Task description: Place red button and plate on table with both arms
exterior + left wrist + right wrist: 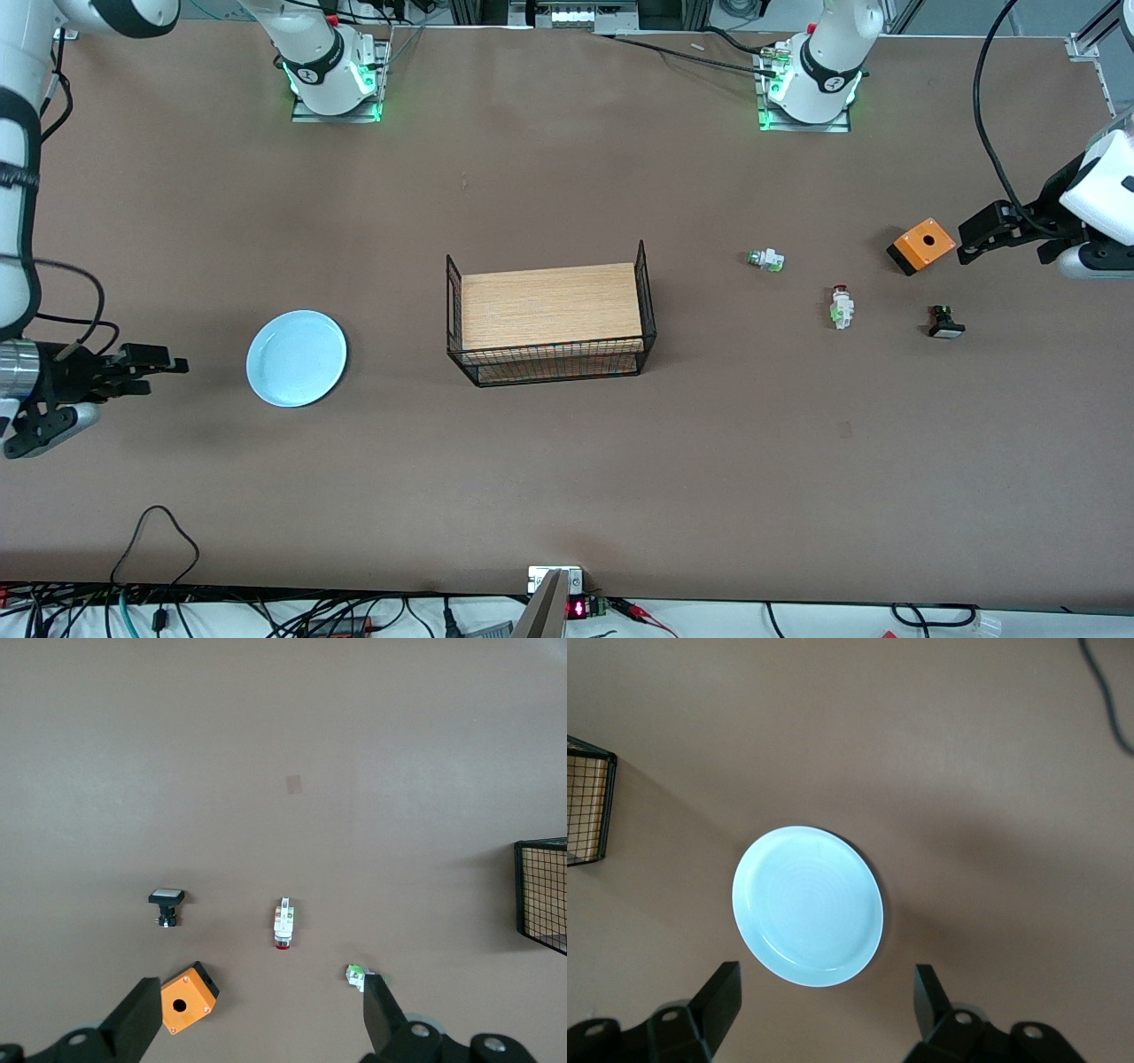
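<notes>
The red button (841,307), whitish with a dark red cap, lies on the brown table (567,478) toward the left arm's end; it also shows in the left wrist view (283,923). My left gripper (967,244) is open and empty beside the orange box, apart from the button; the left wrist view (259,1020) shows its fingers spread wide. The pale-blue plate (297,358) lies flat on the table toward the right arm's end. My right gripper (166,361) is open and empty beside the plate (807,905), not touching it, with its fingers (726,989) wide apart.
A black wire basket (549,310) with a light wooden board stands mid-table. An orange box (921,245), a green-capped button (765,260) and a black button with a white face (945,322) lie near the red button. Cables run along the table's near edge.
</notes>
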`<control>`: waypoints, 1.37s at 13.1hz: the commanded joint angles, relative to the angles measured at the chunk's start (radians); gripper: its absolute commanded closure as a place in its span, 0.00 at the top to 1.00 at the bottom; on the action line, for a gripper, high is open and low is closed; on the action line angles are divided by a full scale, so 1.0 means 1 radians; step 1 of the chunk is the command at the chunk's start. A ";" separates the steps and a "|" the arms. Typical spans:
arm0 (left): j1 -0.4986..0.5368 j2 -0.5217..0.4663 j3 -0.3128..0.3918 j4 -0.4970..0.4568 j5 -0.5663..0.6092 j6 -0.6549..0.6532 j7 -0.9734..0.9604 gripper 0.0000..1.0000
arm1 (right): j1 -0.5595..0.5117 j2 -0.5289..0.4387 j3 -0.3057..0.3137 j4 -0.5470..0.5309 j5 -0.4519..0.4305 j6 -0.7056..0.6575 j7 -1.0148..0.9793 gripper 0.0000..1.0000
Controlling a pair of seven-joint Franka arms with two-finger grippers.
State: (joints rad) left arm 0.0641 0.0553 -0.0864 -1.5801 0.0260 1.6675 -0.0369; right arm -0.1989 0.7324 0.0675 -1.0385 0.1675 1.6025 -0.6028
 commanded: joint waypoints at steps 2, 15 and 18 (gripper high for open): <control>-0.001 -0.025 0.000 -0.023 -0.015 -0.008 -0.005 1.00 | 0.084 -0.062 -0.012 0.008 -0.051 0.002 0.047 1.00; 0.003 -0.023 0.004 -0.020 -0.015 -0.005 -0.005 1.00 | 0.377 -0.378 -0.173 -0.174 -0.143 -0.148 0.403 1.00; 0.003 -0.023 0.005 -0.023 -0.017 -0.005 -0.005 1.00 | 0.357 -0.490 -0.173 -0.337 -0.155 -0.132 0.396 1.00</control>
State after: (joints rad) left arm 0.0652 0.0515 -0.0840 -1.5828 0.0260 1.6651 -0.0369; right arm 0.1683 0.3537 -0.1083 -1.2149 0.0311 1.4431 -0.2225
